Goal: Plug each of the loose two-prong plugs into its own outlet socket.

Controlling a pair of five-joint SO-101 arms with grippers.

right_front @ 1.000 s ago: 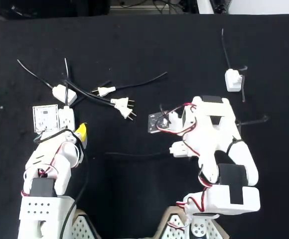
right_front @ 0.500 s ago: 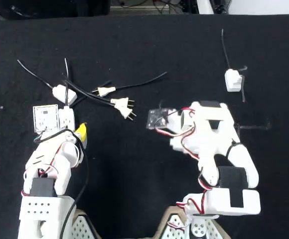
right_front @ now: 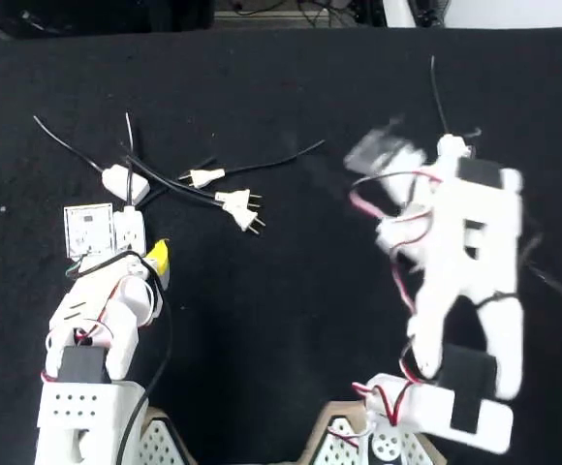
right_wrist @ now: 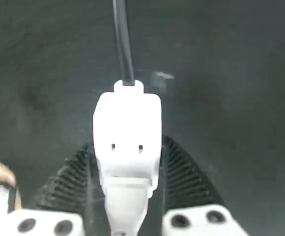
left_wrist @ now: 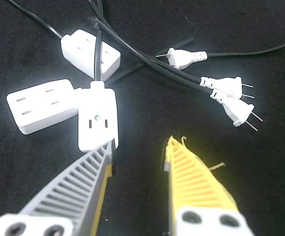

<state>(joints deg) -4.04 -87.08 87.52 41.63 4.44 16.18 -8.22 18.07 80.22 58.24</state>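
Plainly, the danger here is a squirted grip. The outlet socket (right_wrist: 127, 128) is small, smooth and tethered by a stiff cord (right_wrist: 123, 39). If the right pincer (right_wrist: 127, 147) holds it off-centre, I judge the block could twist or spring free as the cord pulls. It is held above the table at the far right, slotted face showing, directly between that pincer's fingers, with both flanks against the ribbed pads and the cord running away from the arm. The three two-prong plugs (right_front: 234, 201) lie well apart over at the left, ahead of the left pincer (left_wrist: 138, 147), which stands open, its grey fingertip just beside another socket block (left_wrist: 97, 120).
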